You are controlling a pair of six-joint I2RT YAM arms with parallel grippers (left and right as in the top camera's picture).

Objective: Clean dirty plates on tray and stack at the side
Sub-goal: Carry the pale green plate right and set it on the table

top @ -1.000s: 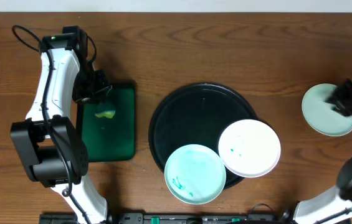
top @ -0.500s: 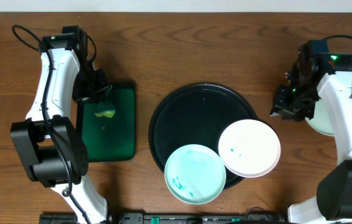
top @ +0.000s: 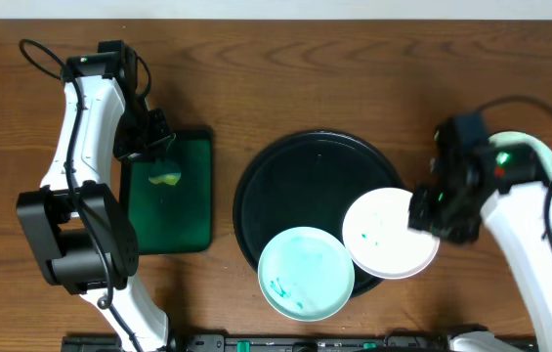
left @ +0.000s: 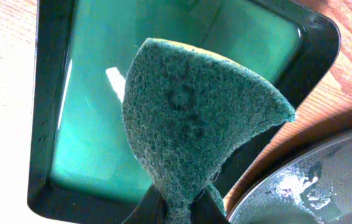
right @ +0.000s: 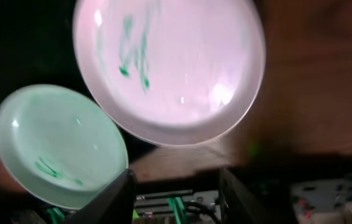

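Observation:
The glossy black tray (top: 295,186) holds two plates at its front right. A white plate (top: 390,233) with teal smears overlaps the tray's right rim, and a mint-green plate (top: 305,273) with teal smears lies at its front rim. A second mint plate (top: 547,154) lies on the wood at the far right, mostly hidden by my right arm. My right gripper (top: 434,210) hovers at the white plate's right edge. Its jaws are open and empty (right: 176,202), above the white plate (right: 169,68) and the mint plate (right: 57,146). My left gripper (left: 177,208) is shut on a green scouring sponge (left: 194,118).
A green rectangular tray (top: 173,220) lies left of the black tray, under my left gripper (top: 158,137), and is empty. The black tray's rim (left: 313,193) shows close to the green tray (left: 88,124). Cables and equipment line the table's front edge.
My right arm has swung from the mint plate at the far right to the white plate's right edge, and its jaws have widened. The left arm and sponge have stayed still.

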